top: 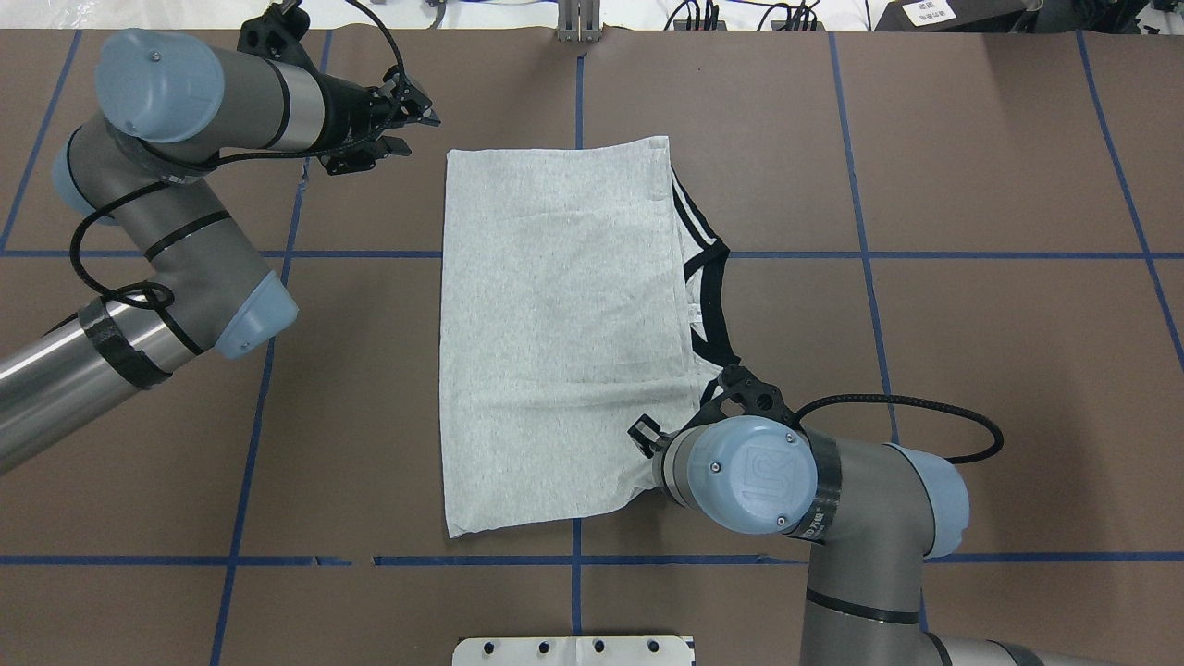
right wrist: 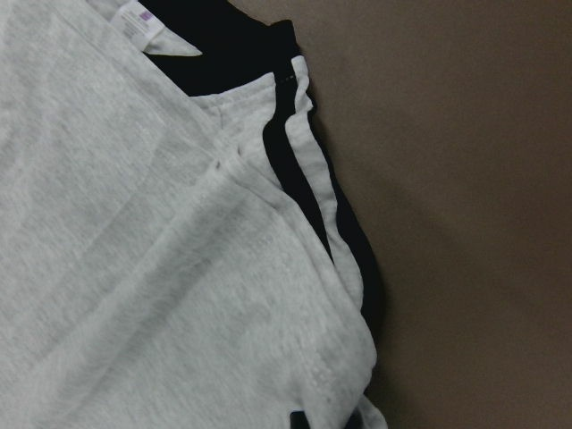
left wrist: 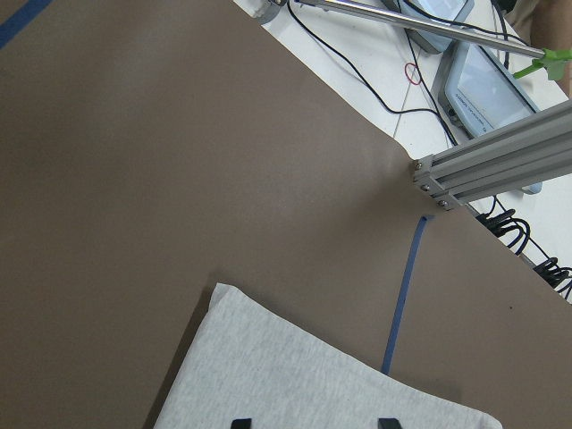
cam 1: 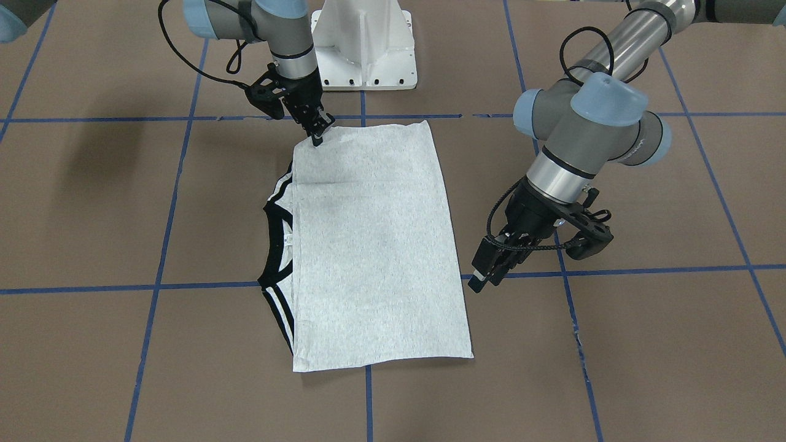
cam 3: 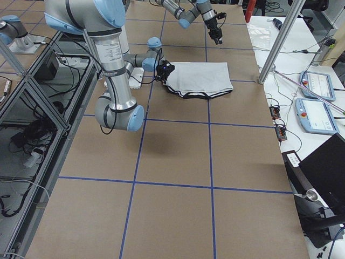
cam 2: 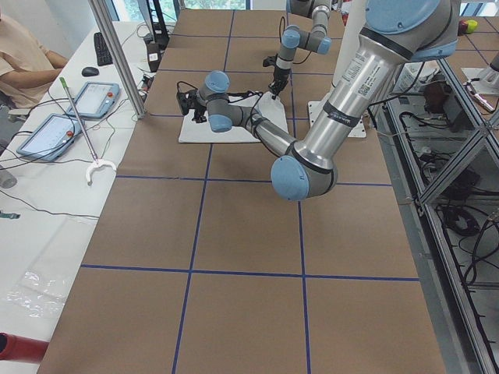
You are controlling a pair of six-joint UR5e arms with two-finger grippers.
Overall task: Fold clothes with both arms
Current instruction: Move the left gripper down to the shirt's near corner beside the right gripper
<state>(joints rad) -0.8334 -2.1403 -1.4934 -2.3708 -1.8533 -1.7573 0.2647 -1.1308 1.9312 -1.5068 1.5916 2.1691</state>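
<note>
The grey T-shirt lies folded into a long rectangle on the brown table, print hidden. Its black-striped collar and cuffs poke out along one long side. My right gripper is down on the shirt's corner nearest the robot's base, shut on the fabric. In the right wrist view the cloth bunches at the fingertips. In the overhead view my right wrist hides that gripper. My left gripper is open beside the shirt's far corner, off the cloth. That corner shows just ahead of the left gripper's two spread fingertips.
The white pedestal base stands at the table's robot side. Blue tape lines grid the brown surface. An aluminium post and tablets stand on the side table past the far edge. A person sits there.
</note>
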